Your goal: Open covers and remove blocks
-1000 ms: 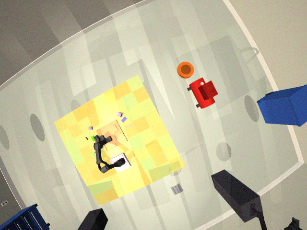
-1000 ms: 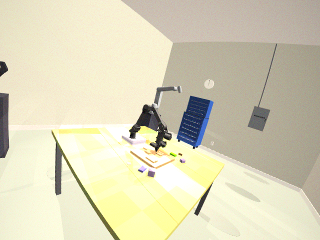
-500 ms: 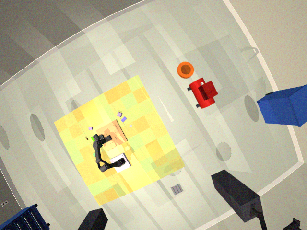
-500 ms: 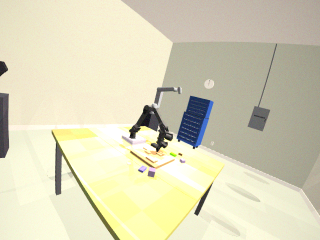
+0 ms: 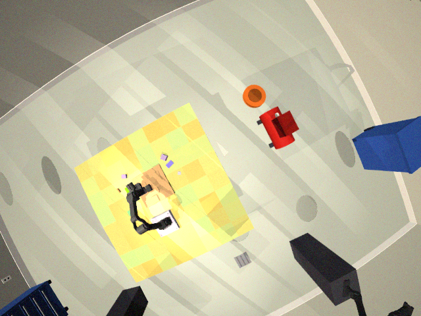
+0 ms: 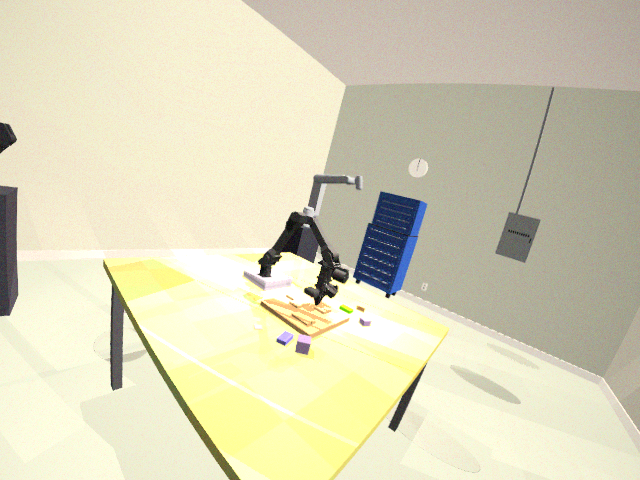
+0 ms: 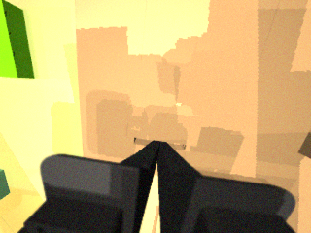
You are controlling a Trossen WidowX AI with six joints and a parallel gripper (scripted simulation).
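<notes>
The wooden puzzle board (image 5: pixel 160 174) (image 6: pixel 330 326) (image 7: pixel 219 92) lies on the table. Raised wooden covers show on it in the exterior view, one at the front (image 6: pixel 302 317); how far each is open cannot be told under glare and shadow. My gripper (image 6: pixel 317 301) (image 7: pixel 158 143) is shut and empty, low over the board. A purple cube (image 5: pixel 164 157) (image 6: pixel 303 344), a violet block (image 5: pixel 169 164) (image 6: pixel 284 338), a small lilac block (image 5: pixel 123 176) (image 6: pixel 365 321), a green block (image 5: pixel 127 189) (image 6: pixel 345 308) (image 7: pixel 6 46) and a small brown piece (image 5: pixel 118 190) (image 6: pixel 360 308) lie off the board.
A small white piece (image 5: pixel 179 172) (image 6: pixel 257 326) lies beside the board. A teal object (image 7: pixel 3 184) shows at the wrist view's left edge. The arm's pale base plate (image 5: pixel 174 227) (image 6: pixel 276 283) stands behind the board. The patchwork table (image 5: pixel 217 204) (image 6: pixel 248 361) carries everything.
</notes>
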